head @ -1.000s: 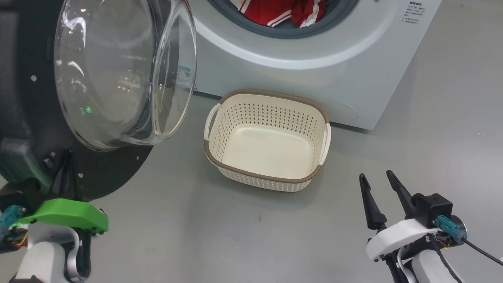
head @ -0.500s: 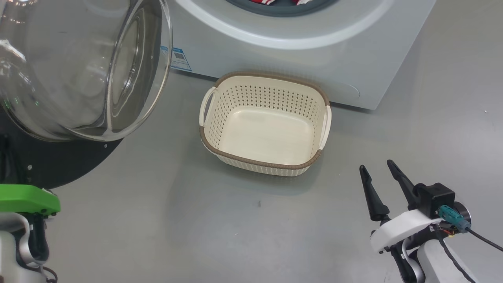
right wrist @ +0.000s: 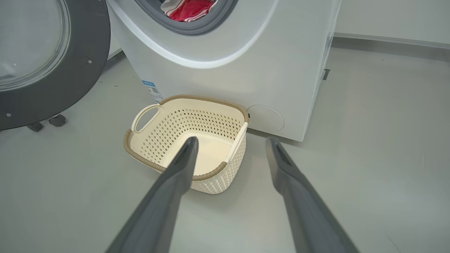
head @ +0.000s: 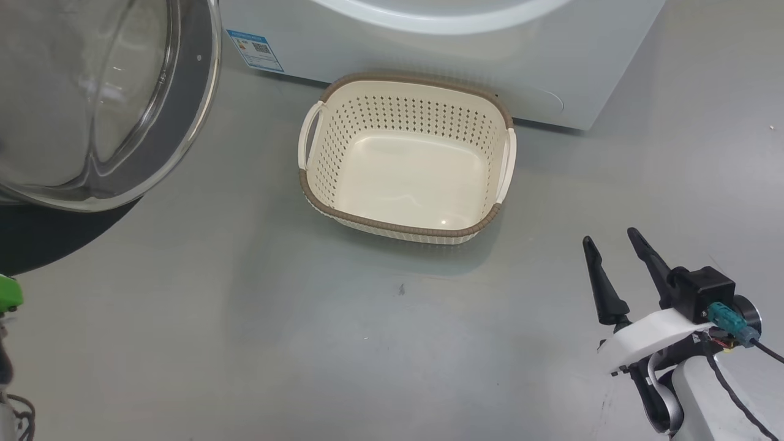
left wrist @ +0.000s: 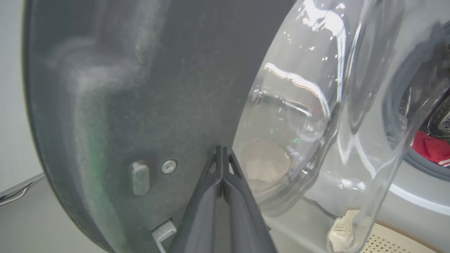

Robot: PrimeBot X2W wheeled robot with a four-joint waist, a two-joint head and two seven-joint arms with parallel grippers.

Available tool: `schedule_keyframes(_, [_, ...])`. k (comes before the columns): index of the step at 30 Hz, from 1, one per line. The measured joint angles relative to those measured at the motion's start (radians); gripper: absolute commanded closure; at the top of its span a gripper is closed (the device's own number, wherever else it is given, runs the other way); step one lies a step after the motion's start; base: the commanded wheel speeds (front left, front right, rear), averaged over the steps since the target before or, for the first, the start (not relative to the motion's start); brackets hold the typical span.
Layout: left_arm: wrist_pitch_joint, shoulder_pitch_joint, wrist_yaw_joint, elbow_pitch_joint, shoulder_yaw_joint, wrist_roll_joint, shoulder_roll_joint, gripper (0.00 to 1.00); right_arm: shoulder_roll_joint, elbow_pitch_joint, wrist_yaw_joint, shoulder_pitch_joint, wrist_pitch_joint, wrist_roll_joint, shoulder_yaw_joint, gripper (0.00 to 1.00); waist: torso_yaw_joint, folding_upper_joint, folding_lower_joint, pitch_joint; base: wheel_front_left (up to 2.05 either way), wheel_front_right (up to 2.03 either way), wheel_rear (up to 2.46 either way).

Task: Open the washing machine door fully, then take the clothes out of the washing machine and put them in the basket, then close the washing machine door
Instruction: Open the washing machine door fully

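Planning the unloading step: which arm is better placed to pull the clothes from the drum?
Right. The right gripper is open, empty and faces the washing machine, where the clothes show. The left gripper is shut, tips at the washing machine door.

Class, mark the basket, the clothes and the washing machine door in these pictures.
basket (head: 404,113), head view, perforated far wall.
clothes (right wrist: 190,8), right wrist view, red fabric with white stripes.
washing machine door (head: 73,104), head view, bulging glass window.
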Motion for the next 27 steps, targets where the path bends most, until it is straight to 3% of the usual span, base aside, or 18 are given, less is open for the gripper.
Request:
schedule_keyframes(14, [-0.022,-0.057,-0.018,0.091,0.015,-0.013,0.025,1.0,-0.018,-0.009,0.0,-0.016,0.0,-0.004,-0.011,0.0,0.005,0.0,0.0,0.046,0.0,0.0,0.0])
schedule_keyframes(27, [-0.053,-0.068,-0.031,0.158,-0.016,0.001,0.016,1.0,0.005,0.016,0.0,-0.016,-0.001,0.0,-0.009,0.0,0.011,0.0,0.0,0.002,0.0,0.0,0.0])
